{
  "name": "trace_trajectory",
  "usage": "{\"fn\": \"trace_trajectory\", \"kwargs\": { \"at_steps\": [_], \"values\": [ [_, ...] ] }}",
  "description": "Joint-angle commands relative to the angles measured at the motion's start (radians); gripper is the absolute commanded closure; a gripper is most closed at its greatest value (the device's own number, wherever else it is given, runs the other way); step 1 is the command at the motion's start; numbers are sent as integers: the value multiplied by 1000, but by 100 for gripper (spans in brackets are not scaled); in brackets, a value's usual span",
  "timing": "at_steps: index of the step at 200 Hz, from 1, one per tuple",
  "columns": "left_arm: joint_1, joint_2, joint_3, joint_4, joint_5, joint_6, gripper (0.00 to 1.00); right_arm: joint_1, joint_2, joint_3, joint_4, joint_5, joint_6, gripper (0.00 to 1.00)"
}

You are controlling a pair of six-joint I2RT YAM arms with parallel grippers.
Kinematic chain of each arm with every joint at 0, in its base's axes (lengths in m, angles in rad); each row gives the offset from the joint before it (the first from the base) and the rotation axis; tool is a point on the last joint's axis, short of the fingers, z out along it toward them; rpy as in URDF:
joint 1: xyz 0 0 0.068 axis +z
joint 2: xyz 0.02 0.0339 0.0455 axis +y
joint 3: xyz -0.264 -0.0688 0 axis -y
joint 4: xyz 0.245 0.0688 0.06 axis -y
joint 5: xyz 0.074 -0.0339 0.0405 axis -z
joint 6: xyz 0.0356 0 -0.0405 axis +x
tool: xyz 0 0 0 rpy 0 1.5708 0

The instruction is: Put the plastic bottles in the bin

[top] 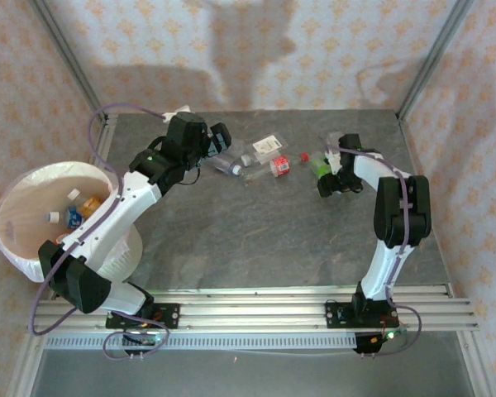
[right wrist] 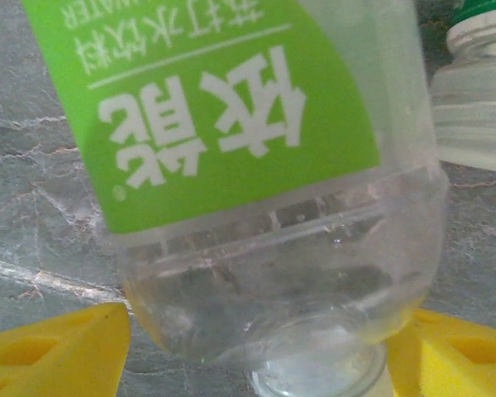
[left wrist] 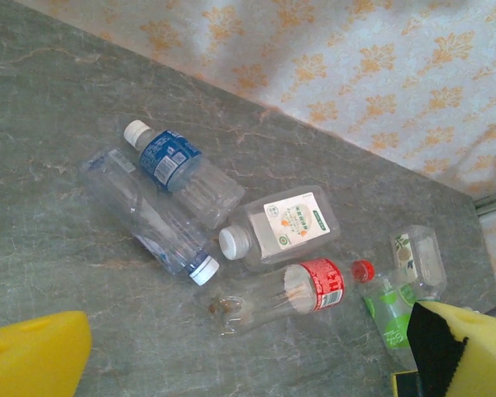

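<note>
Left gripper (left wrist: 244, 347): jaws spread wide with nothing between them, poised above the bench (left wrist: 58, 240) at the left end of the loose bottles.
Right gripper (right wrist: 264, 343): one yellow finger on each side of the neck end of the green-labelled bottle (right wrist: 231, 124), both close to it. I cannot tell if they press on it.
Green-labelled bottle: lies on the bench at the right end of the group, next to a small clear bottle (left wrist: 417, 256).
Plastic bottles on the bench: a blue-labelled bottle (left wrist: 178, 165), a plain clear bottle (left wrist: 153, 219), a squat white-labelled bottle (left wrist: 281, 227) and a red-labelled bottle (left wrist: 289, 289) lie on their sides, bunched together near the far wall.
Bin (top: 25, 219): stands off the left edge of the bench beside the left arm, with a few binned bottles (top: 70, 211) already inside.
</note>
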State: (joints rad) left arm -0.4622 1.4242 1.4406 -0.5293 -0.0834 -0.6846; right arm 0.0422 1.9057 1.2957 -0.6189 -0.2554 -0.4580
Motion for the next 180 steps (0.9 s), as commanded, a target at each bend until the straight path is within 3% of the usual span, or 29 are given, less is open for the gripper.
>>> {"fn": "trace_trajectory", "kwargs": {
  "at_steps": [1,62,180],
  "values": [
    [13,1,6,-28,-8,-20,0,-1,39,5,-3,18,-14,27],
    [21,-4,-6,-31,-4,-27,0,66,-44,-61,73,53,-14,53],
    [22,28,-14,-6,68,-35,0,82,-268,-243,213,70,223,73]
  ]
}}
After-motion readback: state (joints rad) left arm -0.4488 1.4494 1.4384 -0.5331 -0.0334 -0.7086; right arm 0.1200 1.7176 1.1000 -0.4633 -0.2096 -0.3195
